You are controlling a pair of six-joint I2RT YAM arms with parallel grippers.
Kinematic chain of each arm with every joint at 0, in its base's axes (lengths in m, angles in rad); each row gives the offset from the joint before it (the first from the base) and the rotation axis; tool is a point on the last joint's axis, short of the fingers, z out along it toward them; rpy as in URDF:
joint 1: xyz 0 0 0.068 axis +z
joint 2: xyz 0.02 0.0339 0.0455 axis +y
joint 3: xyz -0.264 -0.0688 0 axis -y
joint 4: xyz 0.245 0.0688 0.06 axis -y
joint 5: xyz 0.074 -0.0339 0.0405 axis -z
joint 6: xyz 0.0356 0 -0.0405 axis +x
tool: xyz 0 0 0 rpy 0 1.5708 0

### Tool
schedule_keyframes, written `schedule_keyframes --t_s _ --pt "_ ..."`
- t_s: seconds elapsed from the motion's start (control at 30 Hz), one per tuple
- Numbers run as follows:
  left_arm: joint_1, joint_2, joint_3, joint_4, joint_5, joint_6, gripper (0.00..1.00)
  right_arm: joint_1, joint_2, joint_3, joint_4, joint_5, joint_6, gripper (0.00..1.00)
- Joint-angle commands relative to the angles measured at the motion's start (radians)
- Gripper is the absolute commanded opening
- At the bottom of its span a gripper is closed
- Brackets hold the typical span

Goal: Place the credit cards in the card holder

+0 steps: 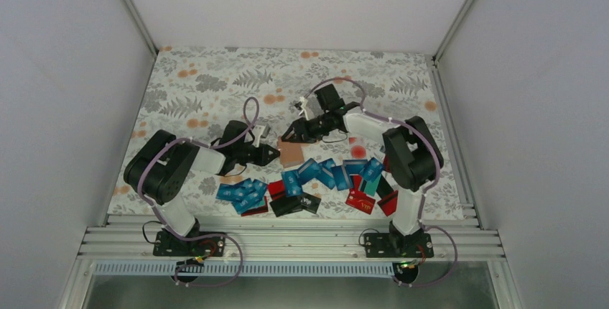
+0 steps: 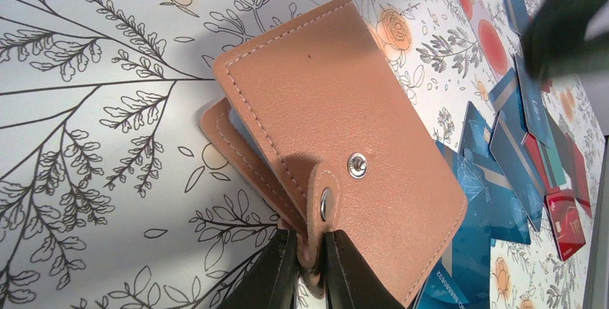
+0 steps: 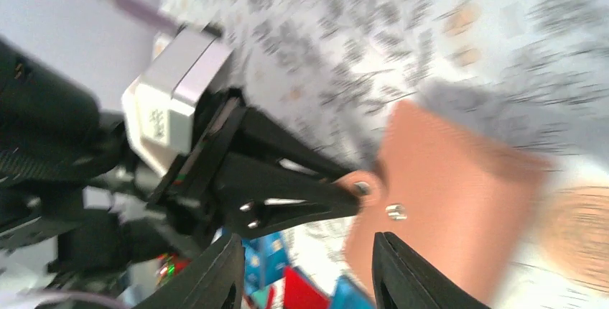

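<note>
Hold firm with the left tool (image 2: 310,255), clamped on the snap tab (image 2: 322,197) of the card holder (image 2: 337,129), lying on the counter (image 2: 86,144) between the arms. Lower the right tool (image 3: 307,255), jaws apart and empty just above, to spread the leaves wide. Then lift a single one of the credit cards (image 1: 323,176) heaped just beside, and slide it in flat.

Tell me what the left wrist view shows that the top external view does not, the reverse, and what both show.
Only the left wrist view shows the snap stud and stitching on the card holder, and the left end effector pinching its strap. Only the top external view shows both arm bases and the whole right arm. Both show the card holder, blue cards and the floral table cover.
</note>
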Motion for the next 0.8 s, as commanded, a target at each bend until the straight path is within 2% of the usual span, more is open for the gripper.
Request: schedule_keyframes --t_s 0.0,0.3,0.67,0.77 --pt "0.001 0.019 0.015 0.008 0.002 0.032 0.11 -0.040 -0.024 -0.040 -0.031 0.262 0.021 0.46" --pt "-0.001 0.026 0.037 -0.007 0.021 0.052 0.11 -0.018 0.155 -0.010 0.058 0.203 0.017 0.39" --pt "-0.034 0.052 0.130 -0.134 0.029 0.142 0.12 0.051 0.169 0.038 0.005 0.242 -0.035 0.36" --pt "-0.040 0.070 0.142 -0.141 0.024 0.148 0.13 0.059 0.165 0.040 -0.006 0.250 -0.044 0.38"
